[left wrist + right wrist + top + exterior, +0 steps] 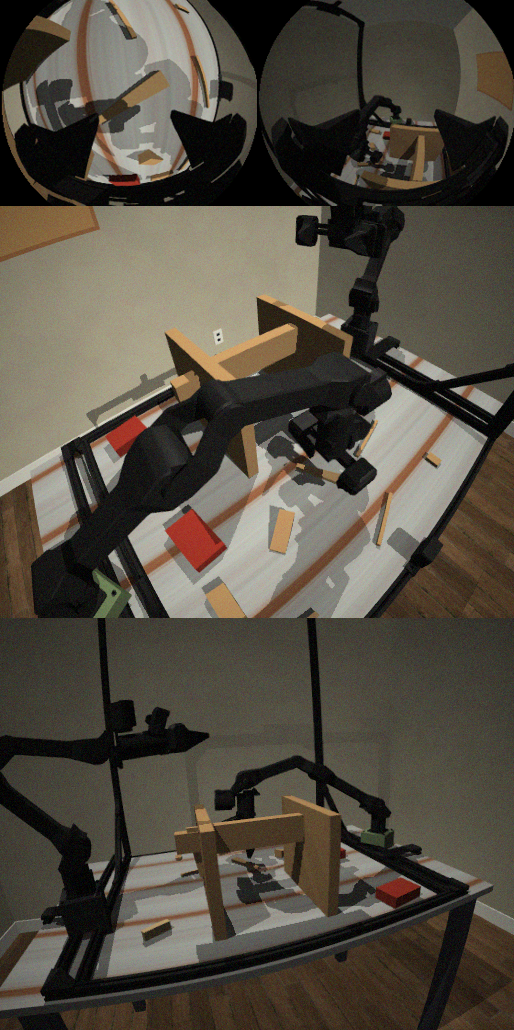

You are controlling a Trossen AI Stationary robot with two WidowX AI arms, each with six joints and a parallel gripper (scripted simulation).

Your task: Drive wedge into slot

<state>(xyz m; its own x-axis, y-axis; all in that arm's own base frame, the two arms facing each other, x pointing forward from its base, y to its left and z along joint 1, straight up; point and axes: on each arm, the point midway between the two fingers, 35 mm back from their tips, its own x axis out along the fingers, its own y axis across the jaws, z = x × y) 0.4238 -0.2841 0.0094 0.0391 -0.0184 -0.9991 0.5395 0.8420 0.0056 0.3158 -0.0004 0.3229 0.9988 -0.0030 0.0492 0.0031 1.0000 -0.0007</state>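
Note:
A long rail (260,351) (260,833) (419,158) runs between two upright end boards, one on the left arm's side (245,451) (320,858) (404,143) and one on the right arm's side (280,313) (214,888). Rail ends stick out past both boards; the open slot cannot be made out. A small piece (191,829) shows at the right arm's end. A tapered wooden wedge (329,475) (146,90) lies on the table. My left gripper (250,853) (136,116) is open, pointing down over the wedge. My right gripper (206,736) is open and empty, high in the air.
Red blocks (197,538) (398,892) lie on the left arm's side. Several wooden pieces lie around, including a block (282,531), a thin strip (384,518) and a piece (156,930) near the right arm's base. Black frame bars (250,958) border the table.

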